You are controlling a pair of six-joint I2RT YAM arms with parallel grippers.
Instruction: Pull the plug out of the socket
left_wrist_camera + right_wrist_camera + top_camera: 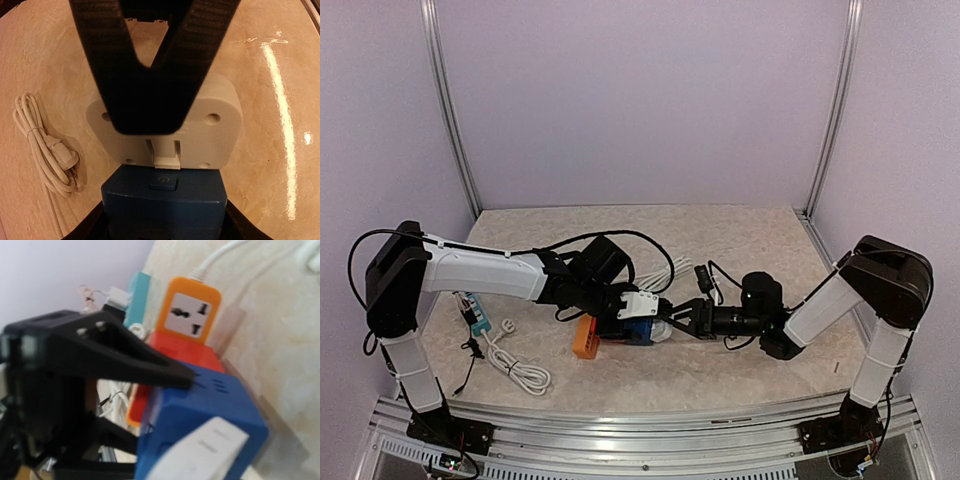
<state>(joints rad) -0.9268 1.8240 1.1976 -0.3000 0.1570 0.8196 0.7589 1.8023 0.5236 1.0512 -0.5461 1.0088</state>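
A coiled white cable [35,145] lies at left on the mottled tabletop [265,65]. The left gripper [145,120], fingers apart, is set upon the rounded white plug [215,130]. The plug is seated in a matte blue block [165,205] embossed with a power symbol, against the orange socket strip [192,305]. The right gripper [672,322] is at the white plug; its grip cannot be told.

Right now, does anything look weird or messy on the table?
A little. The blue boxy adapter sits stacked on the orange plastic power strip, with a white rounded plug stuck on it, and a white cord lies loose nearby. Nothing looks broken.
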